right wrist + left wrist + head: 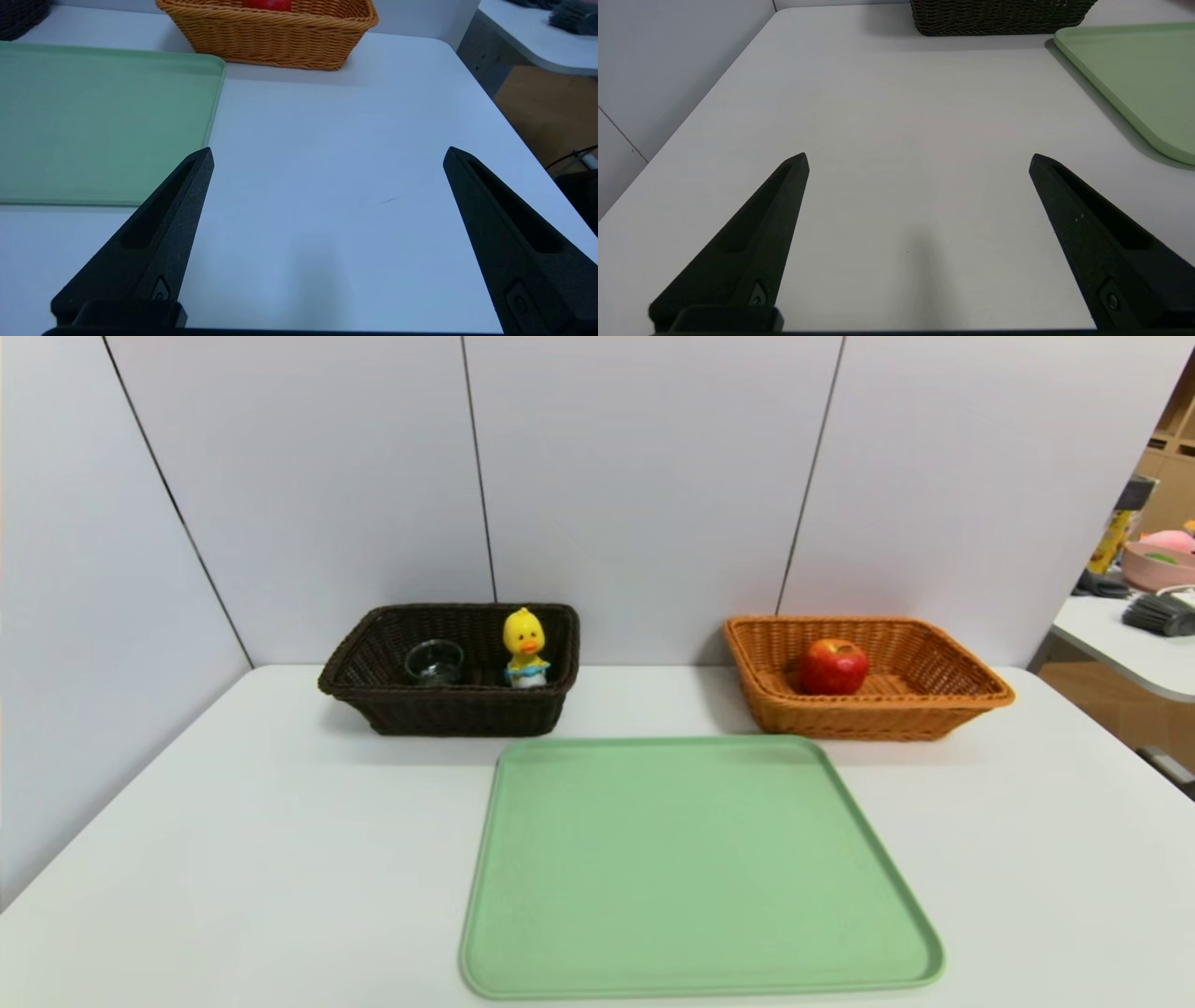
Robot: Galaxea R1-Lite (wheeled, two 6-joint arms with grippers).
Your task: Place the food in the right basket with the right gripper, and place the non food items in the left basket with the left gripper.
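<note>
A red apple point(833, 666) lies inside the orange woven right basket point(943, 702) at the back right; its top also shows over the basket's rim point(266, 3). The dark brown left basket point(448, 717) at the back left holds a clear glass cup point(434, 662) and a yellow duck toy point(526, 649). My left gripper point(919, 161) is open over bare table, well short of the dark basket point(994, 18), with nothing between its fingers. My right gripper point(328, 156) is open too, over bare table beside the tray. Neither arm shows in the head view.
A green tray point(691, 859) with nothing on it lies at the middle front of the white table point(233, 859). Grey wall panels stand behind the baskets. At the right, past the table's edge, is another table point(1120, 635) with clutter.
</note>
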